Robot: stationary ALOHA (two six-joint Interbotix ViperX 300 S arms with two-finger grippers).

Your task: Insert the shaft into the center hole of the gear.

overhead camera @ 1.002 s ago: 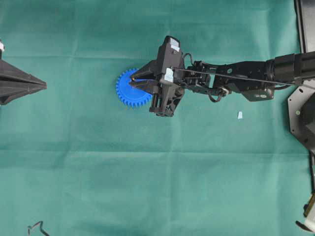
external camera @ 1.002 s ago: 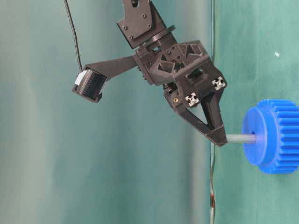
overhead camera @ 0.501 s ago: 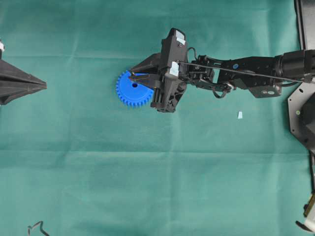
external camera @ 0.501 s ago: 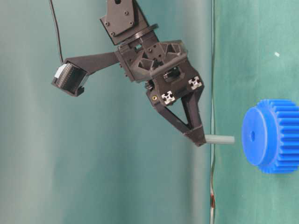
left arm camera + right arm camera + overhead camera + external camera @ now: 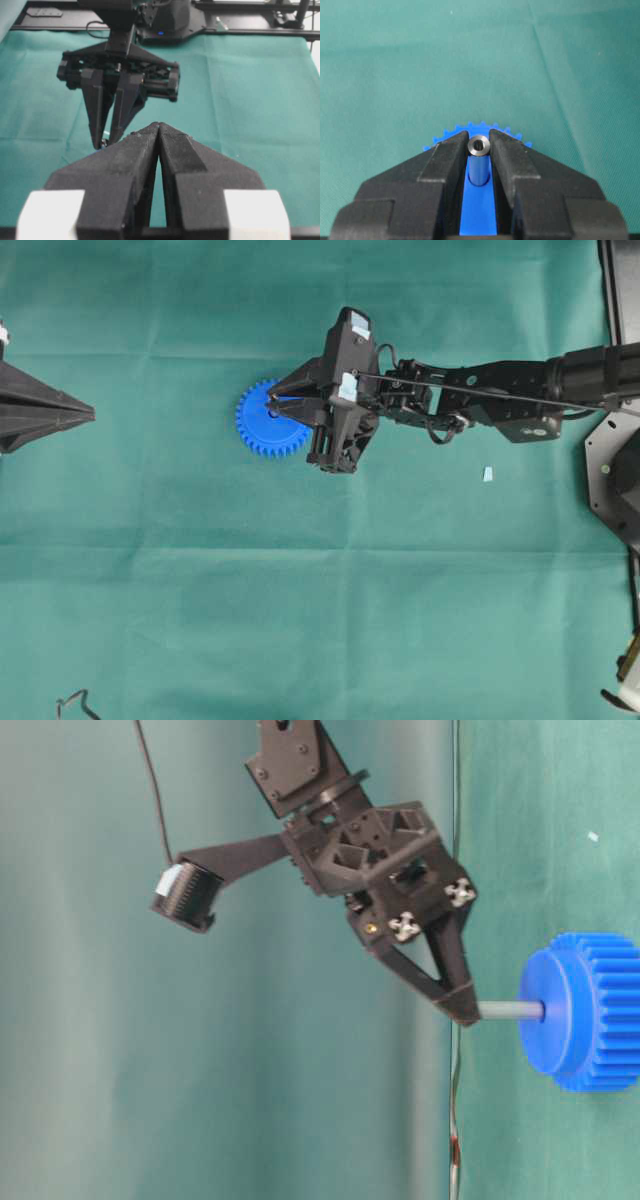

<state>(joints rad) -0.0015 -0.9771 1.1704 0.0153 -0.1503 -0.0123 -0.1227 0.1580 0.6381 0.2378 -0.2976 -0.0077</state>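
I have the right gripper (image 5: 462,1010) clenched on the shaft (image 5: 511,1011), whose far end meets the center hole of the gear (image 5: 585,1012) lying on the green cloth (image 5: 300,600). My left gripper (image 5: 88,415) rests closed at the cloth's edge, well apart.

Overhead view: straight down, far, whole green worktop (image 5: 200,590). Table-level view: side-on, rotated, close on the right hand (image 5: 462,1012) at the gear (image 5: 585,1012); shared with overhead. Left wrist view faces the right hand. Right wrist view: very close, down its fingers.
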